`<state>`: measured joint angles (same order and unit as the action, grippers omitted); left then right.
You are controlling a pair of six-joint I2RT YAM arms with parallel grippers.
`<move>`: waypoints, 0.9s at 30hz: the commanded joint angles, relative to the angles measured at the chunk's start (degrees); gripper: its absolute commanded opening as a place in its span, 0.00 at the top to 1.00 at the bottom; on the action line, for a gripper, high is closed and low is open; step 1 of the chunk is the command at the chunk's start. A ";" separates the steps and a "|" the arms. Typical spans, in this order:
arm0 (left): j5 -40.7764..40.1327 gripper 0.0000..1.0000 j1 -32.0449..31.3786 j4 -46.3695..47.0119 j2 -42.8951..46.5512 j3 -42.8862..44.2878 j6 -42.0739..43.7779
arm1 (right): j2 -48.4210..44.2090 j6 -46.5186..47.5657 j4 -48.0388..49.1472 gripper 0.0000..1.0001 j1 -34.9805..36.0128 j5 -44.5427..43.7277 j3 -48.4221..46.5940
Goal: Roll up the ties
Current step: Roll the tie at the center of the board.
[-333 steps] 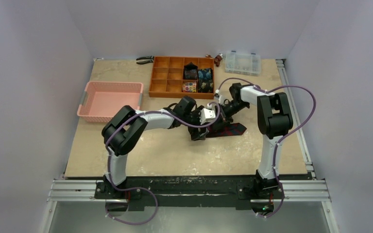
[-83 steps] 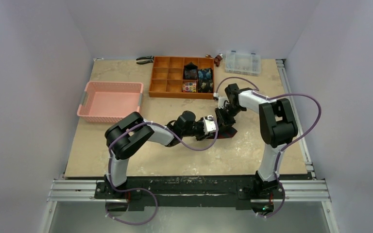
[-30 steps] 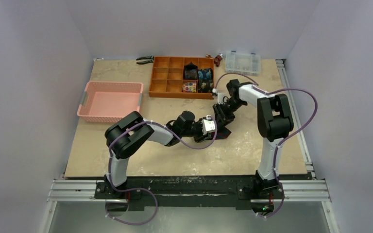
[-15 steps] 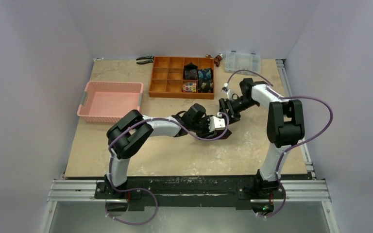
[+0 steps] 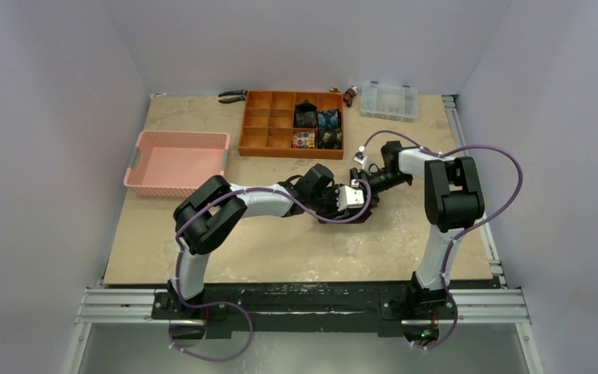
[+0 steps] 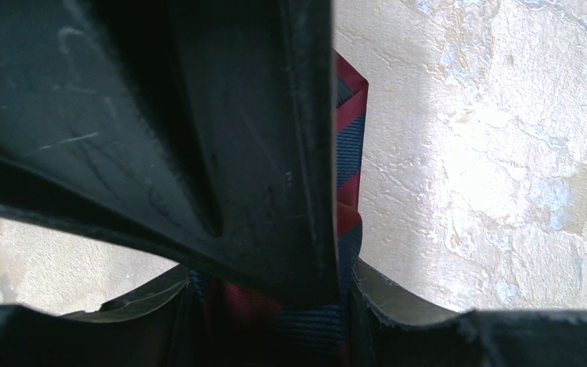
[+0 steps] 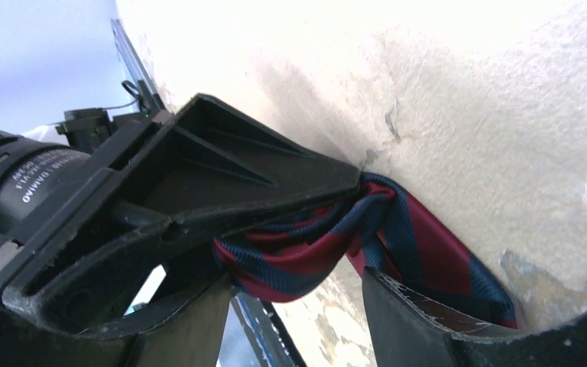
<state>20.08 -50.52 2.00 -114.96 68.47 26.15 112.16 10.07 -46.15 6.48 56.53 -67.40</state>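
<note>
Left end effector point(image 5: 357, 206) covers striped tie point(image 7: 413, 245); orange organizer point(image 5: 280, 149) beyond.

From my seat both arms look alike. The left arm point(image 5: 257, 199) and right arm point(image 5: 440, 234) have white links between bulky black joint housings, each on a black base point(image 5: 179, 300). 1 purple cable point(image 5: 519, 178) loops loosely along each arm. The left gripper point(image 5: 357, 209) has a white block at its wrist. Its finger point(image 7: 222, 176) is black, triangular and ribbed, and the black cylinder point(image 7: 42, 180) behind it carries white lettering. The right gripper point(image 7: 290, 306) has dark fingers point(image 7: 420, 321) with pale, scuffed edges.
</note>
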 commanded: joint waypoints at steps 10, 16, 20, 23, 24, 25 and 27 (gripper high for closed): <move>-2.41 1.00 -0.41 -11.74 -5.22 -2.88 1.70 | 4.10 0.36 4.05 0.84 0.02 3.67 0.96; 6.06 0.66 2.23 -3.64 -4.31 -4.38 -4.70 | 8.68 5.68 0.81 1.00 -0.33 -1.89 1.51; 12.83 0.52 4.71 11.38 -2.73 -8.93 -12.92 | 10.63 5.41 1.13 1.00 -0.45 -5.04 0.40; 16.04 0.40 5.87 22.53 -2.58 -11.34 -16.95 | 11.91 4.40 0.87 1.00 -0.42 -10.54 -1.50; 16.71 0.39 6.02 25.16 -2.67 -11.74 -17.55 | 12.08 4.71 0.05 1.00 -0.46 -11.80 -2.04; 17.11 0.39 6.12 27.80 -2.64 -12.36 -17.94 | 12.07 5.00 -0.71 1.00 -0.42 -13.15 -2.31; 18.14 0.34 6.14 34.31 -2.81 -13.85 -18.42 | 11.24 5.10 -1.29 1.00 -0.43 -15.44 -2.09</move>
<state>34.61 -44.95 24.75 -115.50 58.04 12.91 122.37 11.07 -48.77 5.21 58.54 -69.32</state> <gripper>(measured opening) 0.613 0.058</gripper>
